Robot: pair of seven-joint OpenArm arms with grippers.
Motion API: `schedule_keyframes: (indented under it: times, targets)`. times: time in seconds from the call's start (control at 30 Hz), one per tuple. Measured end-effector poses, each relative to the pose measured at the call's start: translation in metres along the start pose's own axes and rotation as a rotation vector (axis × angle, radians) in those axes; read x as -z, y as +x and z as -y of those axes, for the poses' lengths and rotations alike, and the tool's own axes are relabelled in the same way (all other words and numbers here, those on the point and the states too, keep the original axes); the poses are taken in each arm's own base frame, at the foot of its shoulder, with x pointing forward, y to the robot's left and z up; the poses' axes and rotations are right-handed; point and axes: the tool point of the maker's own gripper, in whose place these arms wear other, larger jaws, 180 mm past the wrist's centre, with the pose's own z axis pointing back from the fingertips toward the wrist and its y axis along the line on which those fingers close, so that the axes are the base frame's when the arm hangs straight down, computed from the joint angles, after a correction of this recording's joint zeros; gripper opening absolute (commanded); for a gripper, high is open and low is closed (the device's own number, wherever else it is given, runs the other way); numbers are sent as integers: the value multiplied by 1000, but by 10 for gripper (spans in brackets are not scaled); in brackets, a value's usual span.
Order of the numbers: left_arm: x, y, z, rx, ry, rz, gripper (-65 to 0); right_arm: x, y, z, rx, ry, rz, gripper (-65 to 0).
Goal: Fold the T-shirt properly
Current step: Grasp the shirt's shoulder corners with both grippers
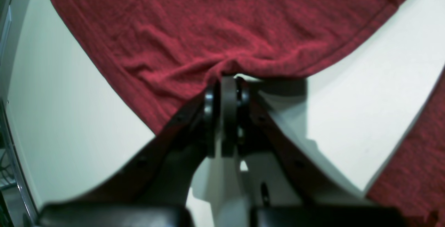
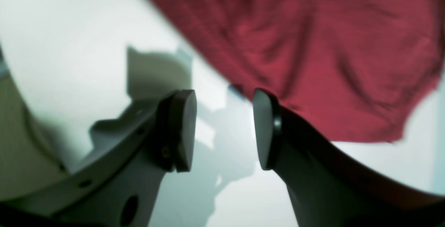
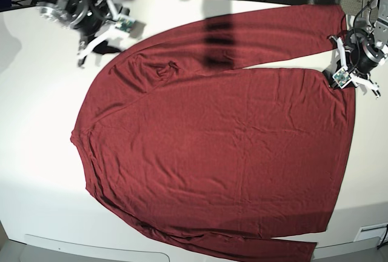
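A maroon T-shirt (image 3: 212, 153) with long sleeves lies spread nearly flat across a white desk (image 3: 36, 128), filling most of the base view, its thin knit fabric creased with shallow wrinkles. One sleeve runs along the far edge of the desk toward that view's upper right; the other lies along the near edge at the bottom.

At the right of the base view, the left gripper (image 3: 341, 80) sits at the shirt's edge, its jaws pressed together on the cloth. The left wrist view shows this up close: the two dark pads meet on a small gathered pinch of the red fabric (image 1: 222, 32), which puckers into radiating folds just above the fingertips, while the hemmed edge sweeps off to either side over the bare white surface. A second strip of the garment shows at that view's lower right corner.

At the upper left of the base view, the right gripper (image 3: 97, 42) stands over bare desk just beside the shirt, near the shoulder end of the garment. Its jaws are apart and grip nothing: in the right wrist view, the rounded pads (image 2: 184, 129) face each other across a clear gap with white surface showing between them, and the blurred red cloth (image 2: 313, 46) lies just beyond the fingertips, reaching behind the right-hand pad.
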Motion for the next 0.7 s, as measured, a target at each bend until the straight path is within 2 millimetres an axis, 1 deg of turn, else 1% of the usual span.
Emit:
schedule_keyframes:
  times: [0.03,0.1,0.2,0.37,0.5,0.57,0.63,0.7]
  targets:
    - [0,0,0,-2,-1,1,-650,5,0,-2,-21,8,-6,-380]
    - [0,0,1,-2,-3,2,-650,12,7,1,-36,6,6,-380]
    - [0,0,1,-2,-2,2,-650,20,7,5,-51,8,-7,-380]
    - [0,1,1,-5,-3,3,-650,31,0,7,-46,22,-20,-380]
    - [0,1,1,-5,-3,3,-650,39,-6,22,-38,0,-29,-381]
    - [0,1,1,-5,-3,4,-650,40,-8,24,-36,-2,-33,-381]
    - [0,1,1,-5,-3,4,-650,40,-7,25,-40,1,-32,-395]
    - [0,1,1,-5,-3,3,-650,41,-7,23,-47,20,-32,-440]
